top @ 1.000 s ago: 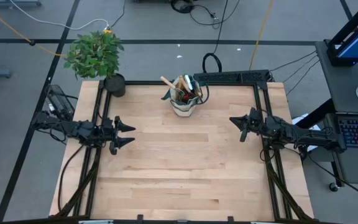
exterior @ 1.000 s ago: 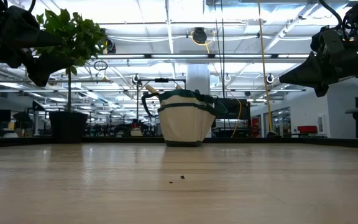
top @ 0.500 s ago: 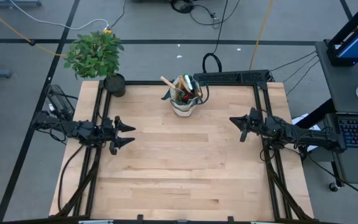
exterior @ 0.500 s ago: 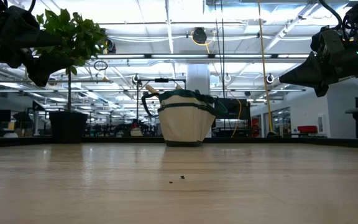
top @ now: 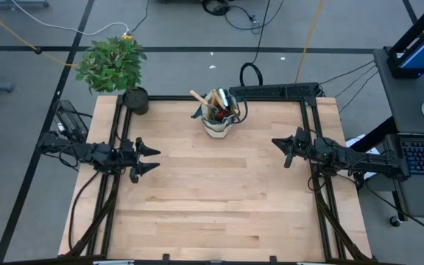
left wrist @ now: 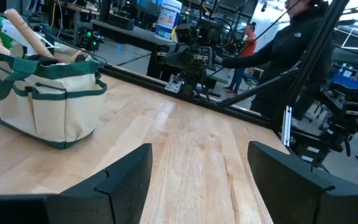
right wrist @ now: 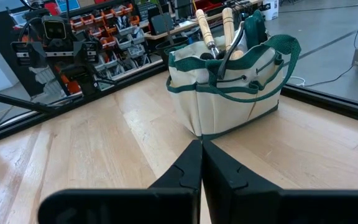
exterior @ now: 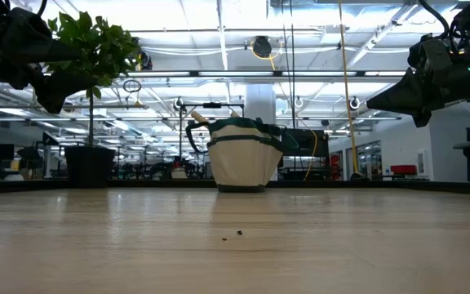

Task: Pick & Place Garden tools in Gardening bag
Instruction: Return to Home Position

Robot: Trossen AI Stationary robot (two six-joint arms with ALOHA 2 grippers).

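Now the wooden table (top: pixel 212 210) lies bare in the lower half of the high view. At the left side of that frame, about mid-height, the left gripper (top: pixel 157 159) hangs just inside the table edge with its jaws spread wide. In the left wrist view its two dark fingers (left wrist: pixel 126 177) stand well apart, with nothing between them.

At the right side of the high view the right gripper (top: pixel 278 143) hangs at about the same height. Its jaws are pressed together and hold nothing; in the right wrist view the fingertips (right wrist: pixel 191 165) meet along one line.

Farther, in the upper centre of the high view, the gardening bag (top: pixel 218 125) stands upright near the far table edge, well apart from both grippers. The garden tools (top: pixel 213 103) are inside the bag, and wooden handles (right wrist: pixel 211 28) stick out of its top.

Beyond, at the upper left corner of the table, the potted plant (top: pixel 112 62) stands in a black pot (top: pixel 135 101). In the left wrist view a person (left wrist: pixel 291 43) in dark clothes is behind the table.
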